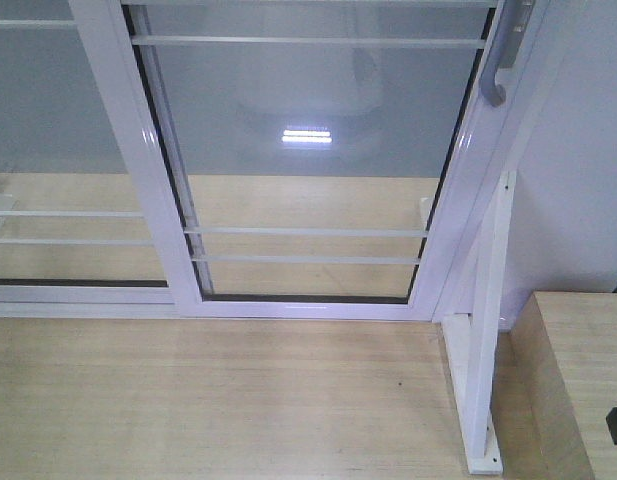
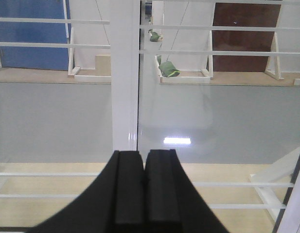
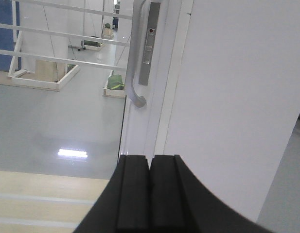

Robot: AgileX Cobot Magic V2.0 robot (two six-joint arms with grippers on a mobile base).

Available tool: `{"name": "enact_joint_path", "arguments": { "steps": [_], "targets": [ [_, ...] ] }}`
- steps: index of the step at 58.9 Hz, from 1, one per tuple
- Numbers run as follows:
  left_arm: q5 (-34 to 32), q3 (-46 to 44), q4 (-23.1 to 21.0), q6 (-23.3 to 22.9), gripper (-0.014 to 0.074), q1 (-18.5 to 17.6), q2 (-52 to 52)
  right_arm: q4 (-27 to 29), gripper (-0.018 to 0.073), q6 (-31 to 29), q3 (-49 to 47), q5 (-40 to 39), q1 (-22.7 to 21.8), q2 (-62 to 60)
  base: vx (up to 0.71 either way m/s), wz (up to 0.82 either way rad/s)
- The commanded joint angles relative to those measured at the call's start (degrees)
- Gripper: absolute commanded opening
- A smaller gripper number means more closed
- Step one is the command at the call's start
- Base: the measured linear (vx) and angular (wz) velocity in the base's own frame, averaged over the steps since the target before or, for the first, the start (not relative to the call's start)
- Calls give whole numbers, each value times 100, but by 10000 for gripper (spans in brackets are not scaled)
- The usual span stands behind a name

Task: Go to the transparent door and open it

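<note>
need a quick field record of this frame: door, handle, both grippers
door: transparent door, handle-side upright against the white jamb, looks closed
handle: grey pull handle on the door's right upright, untouched
left gripper: shut, empty, facing a white upright
right gripper: shut, empty, handle ahead and above, no contact
neighbour: handle-less glass panel to the left

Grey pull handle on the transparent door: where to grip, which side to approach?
Grip the straight vertical run of the grey pull handle, above its hooked lower end. It stands off the white upright with a gap toward the glass, so probably come from there. The right gripper, shut, must open first.
</note>
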Motion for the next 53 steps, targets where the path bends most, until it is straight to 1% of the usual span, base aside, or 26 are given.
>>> {"name": "enact_joint_path", "arguments": {
  "steps": [1,26,53],
  "targets": [
    [-479,90,-47,-1,-3,-26,-86,-47,-6,-60,28,-491,-20,-93,27,-11],
    [-479,90,-47,-1,-3,-26,-86,-47,-6,-60,28,-491,-20,-93,22,-5],
    [-479,90,-47,-1,-3,-26,-86,-47,-6,-60,28,-491,-20,-93,11,1]
  ]
}}
